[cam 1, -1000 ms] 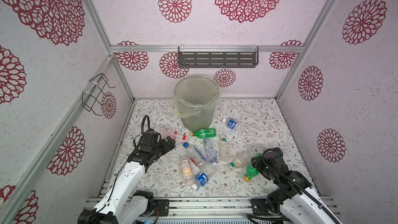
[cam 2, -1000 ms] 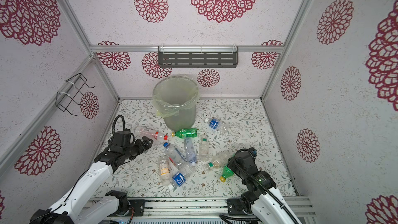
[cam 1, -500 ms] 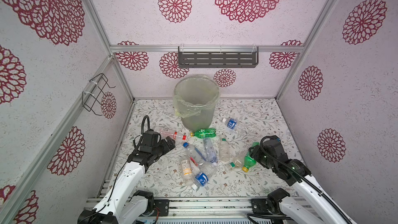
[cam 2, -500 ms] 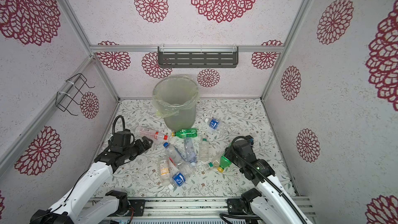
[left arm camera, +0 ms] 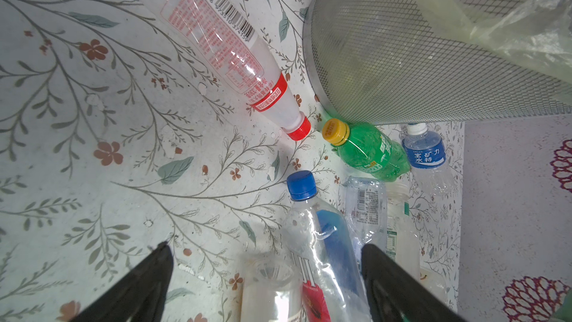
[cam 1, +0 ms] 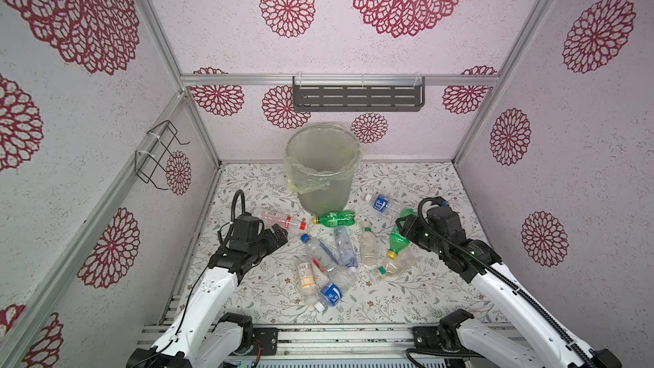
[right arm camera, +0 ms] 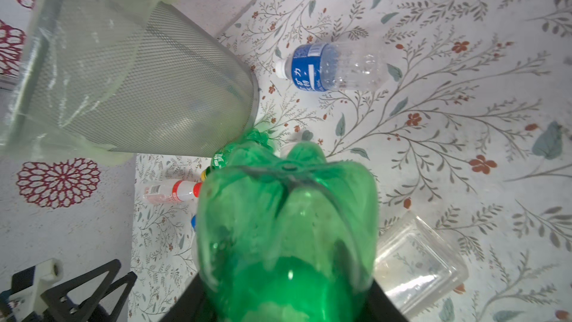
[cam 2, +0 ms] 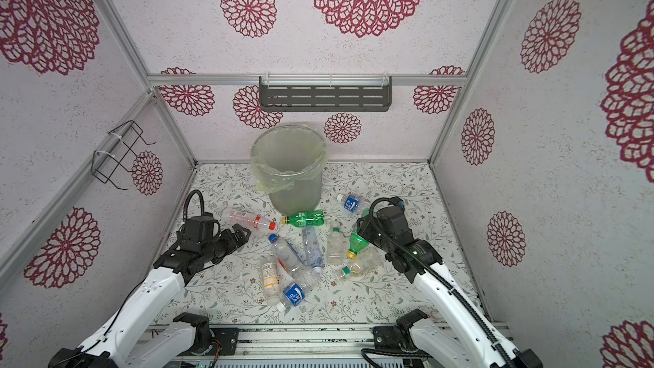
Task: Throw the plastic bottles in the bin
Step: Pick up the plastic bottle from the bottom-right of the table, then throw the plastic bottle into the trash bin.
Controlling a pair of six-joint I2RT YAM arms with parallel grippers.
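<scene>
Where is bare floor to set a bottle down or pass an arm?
Bare: the far corner between the bin and the right wall, behind the far blue-labelled bottle; also the near strip before the rail. Crowded: the middle, where bottles overlap from the bin's foot towards the right gripper, shut on a green bottle.
</scene>
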